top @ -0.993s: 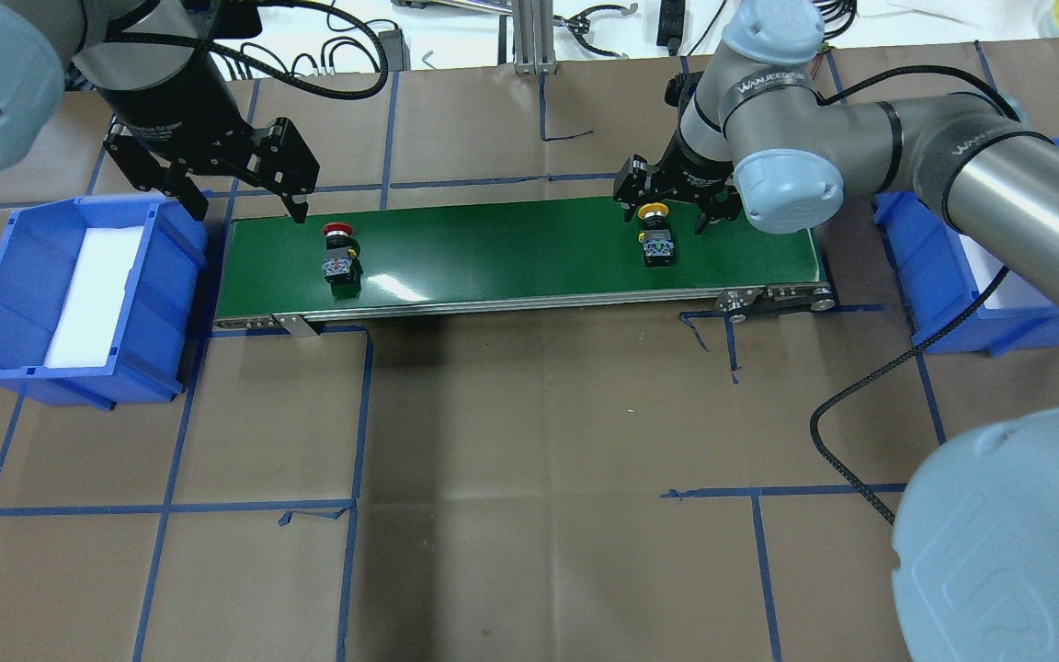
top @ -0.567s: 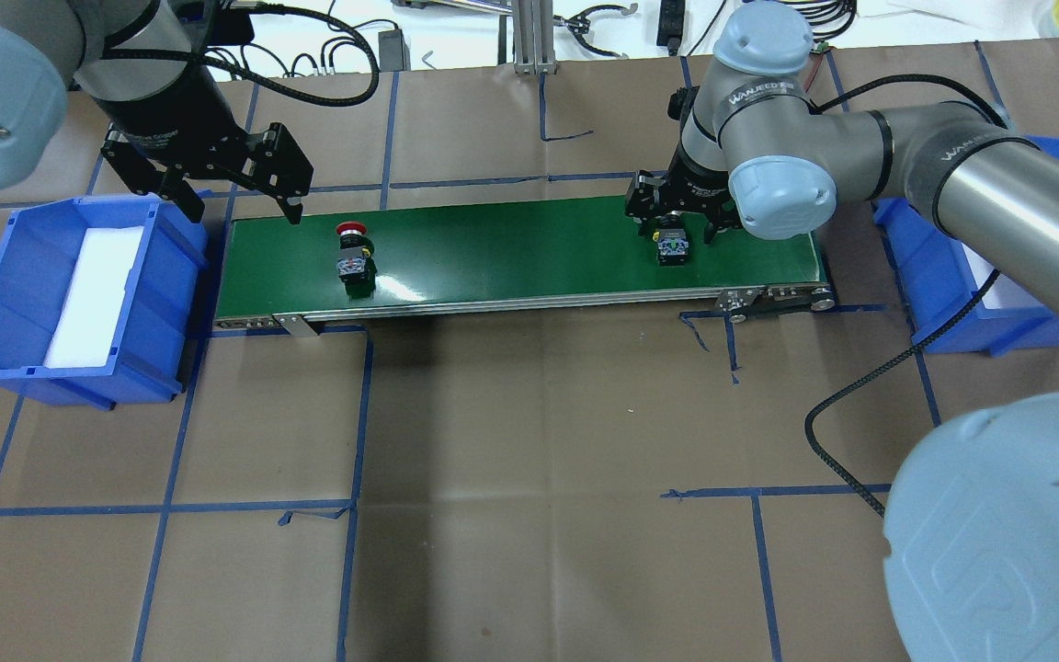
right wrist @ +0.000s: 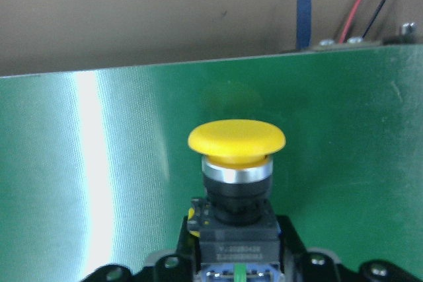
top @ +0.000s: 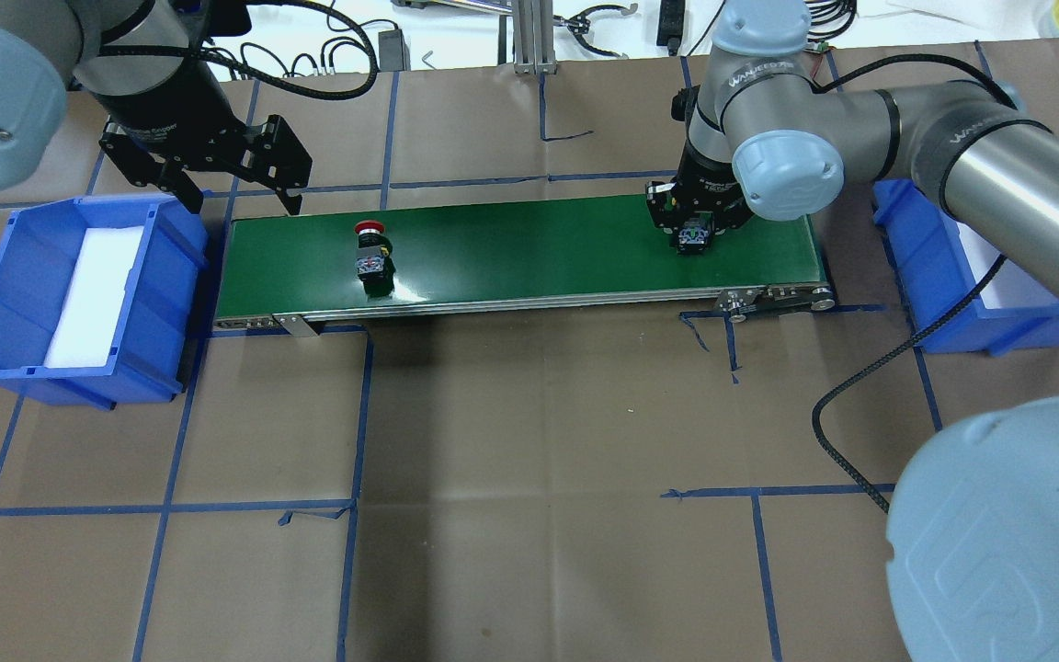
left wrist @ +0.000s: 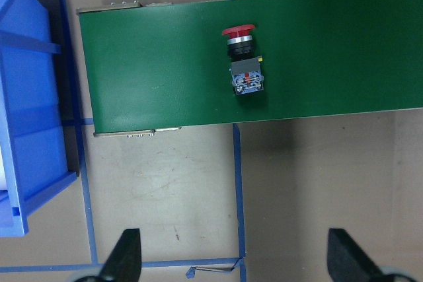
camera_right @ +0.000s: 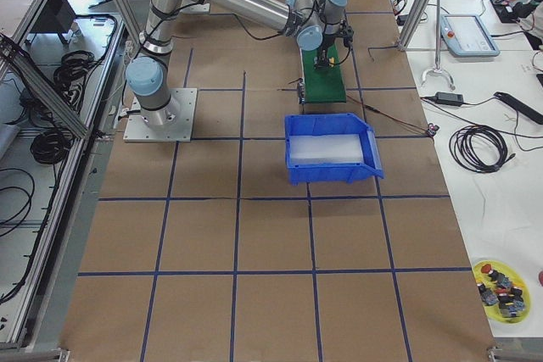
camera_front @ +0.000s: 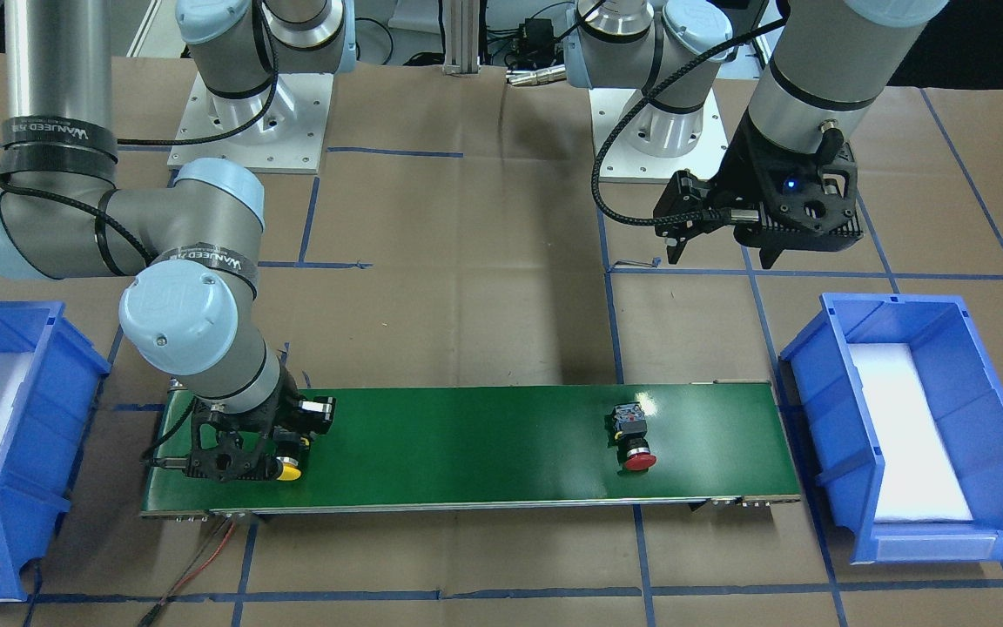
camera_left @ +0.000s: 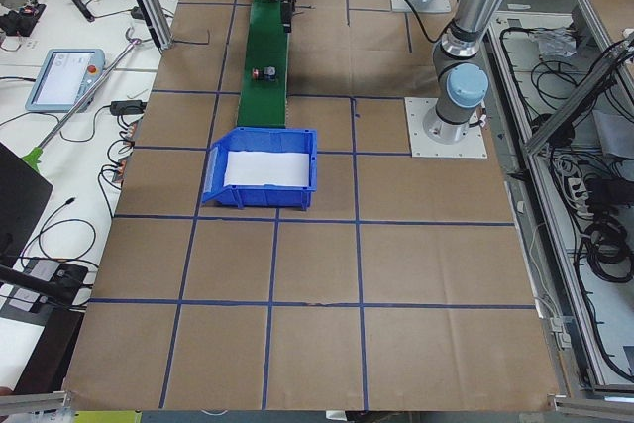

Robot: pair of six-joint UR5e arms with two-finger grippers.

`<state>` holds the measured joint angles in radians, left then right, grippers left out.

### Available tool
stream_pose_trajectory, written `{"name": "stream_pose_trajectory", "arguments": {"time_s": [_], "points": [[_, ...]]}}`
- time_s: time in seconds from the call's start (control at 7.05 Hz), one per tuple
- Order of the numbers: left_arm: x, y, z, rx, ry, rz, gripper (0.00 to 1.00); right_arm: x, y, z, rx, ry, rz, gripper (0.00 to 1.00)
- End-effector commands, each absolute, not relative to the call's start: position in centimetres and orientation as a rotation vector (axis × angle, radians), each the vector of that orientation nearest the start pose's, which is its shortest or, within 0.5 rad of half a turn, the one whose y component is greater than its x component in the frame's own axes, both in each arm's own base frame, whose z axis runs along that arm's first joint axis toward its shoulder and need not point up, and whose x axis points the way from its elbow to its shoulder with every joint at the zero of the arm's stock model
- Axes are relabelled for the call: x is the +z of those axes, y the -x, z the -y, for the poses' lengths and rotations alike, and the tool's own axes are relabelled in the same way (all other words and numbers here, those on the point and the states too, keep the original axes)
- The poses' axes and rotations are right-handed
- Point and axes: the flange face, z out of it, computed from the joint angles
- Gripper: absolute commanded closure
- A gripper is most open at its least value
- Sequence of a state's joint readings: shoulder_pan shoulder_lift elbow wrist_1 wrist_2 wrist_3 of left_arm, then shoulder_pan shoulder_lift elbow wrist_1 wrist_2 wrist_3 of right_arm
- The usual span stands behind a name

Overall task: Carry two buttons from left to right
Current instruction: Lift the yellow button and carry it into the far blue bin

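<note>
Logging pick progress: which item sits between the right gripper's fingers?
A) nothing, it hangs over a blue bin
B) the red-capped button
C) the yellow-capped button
C: the right gripper is down on the green belt, closed around the yellow-capped button. The red-capped button lies alone farther along the belt, and the left gripper hangs open over the table off to its side.

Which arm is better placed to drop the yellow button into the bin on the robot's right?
Right. Its claw grips the yellow button at the belt's right end, beside the right bin. The left claw hangs open over the table near the left bin, far from it.
</note>
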<state>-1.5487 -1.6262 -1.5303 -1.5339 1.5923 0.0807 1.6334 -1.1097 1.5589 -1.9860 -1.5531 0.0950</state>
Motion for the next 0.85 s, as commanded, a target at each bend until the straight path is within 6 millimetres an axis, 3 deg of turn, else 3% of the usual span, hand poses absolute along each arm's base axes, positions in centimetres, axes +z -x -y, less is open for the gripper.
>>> {"name": "stream_pose_trajectory", "arguments": {"time_s": [0.0, 0.14, 0.28, 0.43, 0.71], "points": [[48.5, 12.0, 52.1, -0.039, -0.090, -3.117, 0.01, 31.6, -16.7, 64.1, 0.047, 0.015, -3.160, 0.97], [48.5, 11.9, 52.1, -0.039, -0.088, -3.117, 0.01, 35.1, -15.0, 64.3, 0.007, 0.048, -3.160, 0.97], [48.4, 12.0, 52.0, -0.037, -0.090, -3.117, 0.01, 38.6, -11.0, 63.3, 0.011, 0.044, -3.162, 0.97], [48.5, 11.9, 52.1, -0.039, -0.090, -3.117, 0.01, 42.0, -4.6, 62.2, -0.025, -0.017, -3.162, 0.96], [48.5, 11.9, 52.1, -0.039, -0.090, -3.117, 0.01, 42.0, -4.5, 62.2, -0.025, -0.017, -3.162, 0.96]]}}
